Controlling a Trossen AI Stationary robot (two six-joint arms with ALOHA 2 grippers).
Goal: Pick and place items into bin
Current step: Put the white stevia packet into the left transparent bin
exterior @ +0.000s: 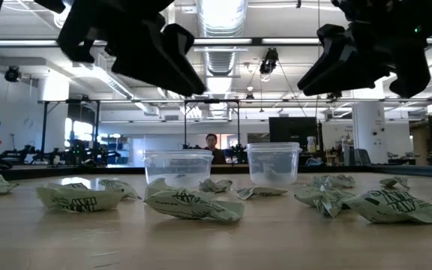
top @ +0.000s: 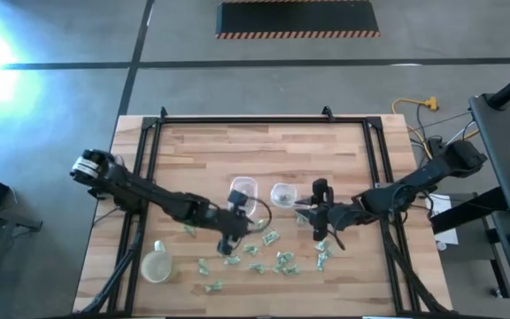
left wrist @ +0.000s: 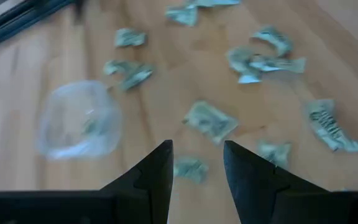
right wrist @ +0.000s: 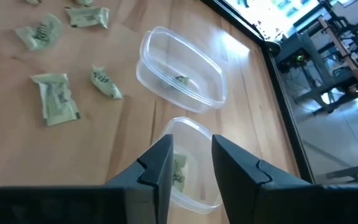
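Many small pale-green and white wrapped pieces [top: 273, 237] lie scattered on the near half of the wooden table. My left gripper [top: 230, 243] hovers open above them; in its wrist view one piece [left wrist: 190, 168] lies on the table below the gap between its fingers [left wrist: 197, 165]. My right gripper [right wrist: 191, 148] is open above a clear container [right wrist: 197, 186] that has a piece [right wrist: 179, 171] lying in it. A second clear container [right wrist: 179, 68] farther on also holds one piece [right wrist: 180, 79]. Both containers [exterior: 178, 166] [exterior: 274, 163] stand upright on the table.
A white mug stands near the table's near-left corner. A black frame [top: 149, 133] borders the table's left, right and far sides. The far half of the tabletop [top: 264, 151] is bare wood. A person [exterior: 211, 144] stands far behind.
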